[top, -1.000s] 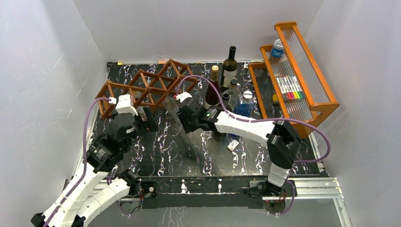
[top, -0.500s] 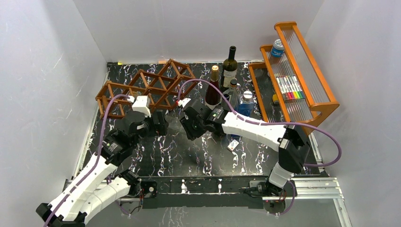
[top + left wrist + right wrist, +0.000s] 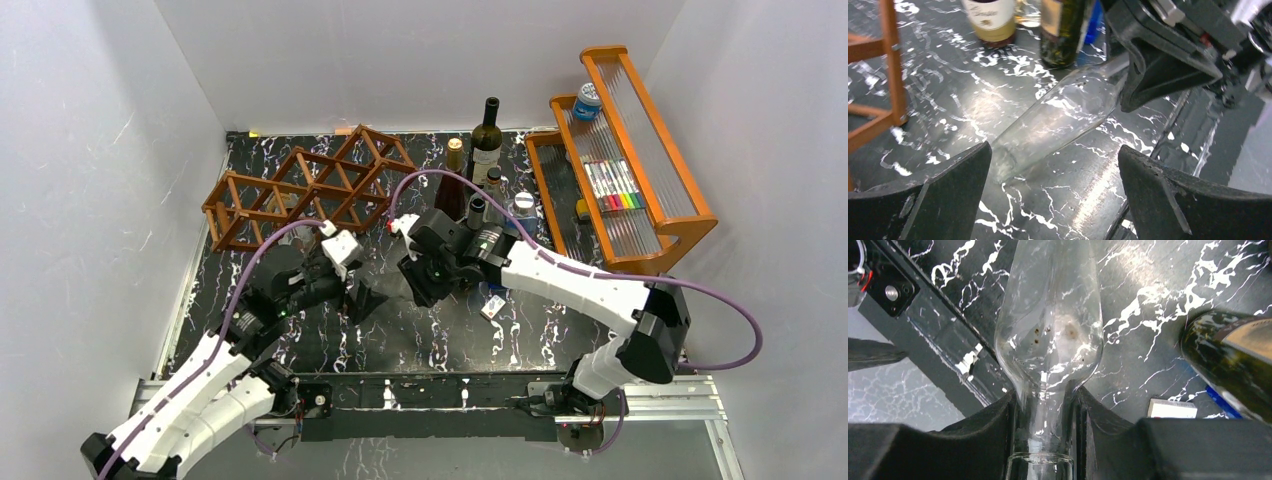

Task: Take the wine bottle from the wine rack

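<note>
The right gripper [image 3: 1045,412] is clamping the wine bottle [image 3: 1048,325] by its neck, arm stretching toward frame centre; the left gripper [image 3: 1054,155] is gaping wide near its base.

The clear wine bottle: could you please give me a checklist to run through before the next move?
1. Grip: right gripper shut on the neck of the clear wine bottle: ok.
2. Bottle out of the wine rack: ok.
3. Support: left gripper open, facing the bottle's base: ok.
4. Base resting on the table: cannot tell.
5. Room from the dark bottle beside the right gripper: not ok, tight.
</note>
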`<move>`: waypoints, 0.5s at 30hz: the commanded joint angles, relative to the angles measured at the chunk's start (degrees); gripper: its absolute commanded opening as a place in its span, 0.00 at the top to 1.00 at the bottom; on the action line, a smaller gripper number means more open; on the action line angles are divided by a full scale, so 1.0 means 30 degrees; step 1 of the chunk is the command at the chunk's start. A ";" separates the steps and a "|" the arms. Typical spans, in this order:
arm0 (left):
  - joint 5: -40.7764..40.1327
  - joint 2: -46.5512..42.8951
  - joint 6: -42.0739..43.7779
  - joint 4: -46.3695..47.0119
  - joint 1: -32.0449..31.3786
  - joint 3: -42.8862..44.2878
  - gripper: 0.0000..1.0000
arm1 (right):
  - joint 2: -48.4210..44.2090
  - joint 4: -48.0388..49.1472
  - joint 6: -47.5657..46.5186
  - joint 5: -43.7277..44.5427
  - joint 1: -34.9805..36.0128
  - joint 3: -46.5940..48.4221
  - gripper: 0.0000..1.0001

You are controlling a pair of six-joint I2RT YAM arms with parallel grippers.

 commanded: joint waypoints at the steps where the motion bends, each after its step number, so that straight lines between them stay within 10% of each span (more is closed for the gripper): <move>1: 0.5043 0.1678 0.3561 0.1916 0.0103 -0.0421 0.04 | -0.1609 0.0163 -0.0420 -0.1119 -0.0016 -0.0426 1.00; 15: 0.9980 0.6843 0.6467 0.4973 -0.0182 0.0160 0.03 | -0.3074 0.0352 -0.1077 -0.1674 -0.0131 -0.1358 1.00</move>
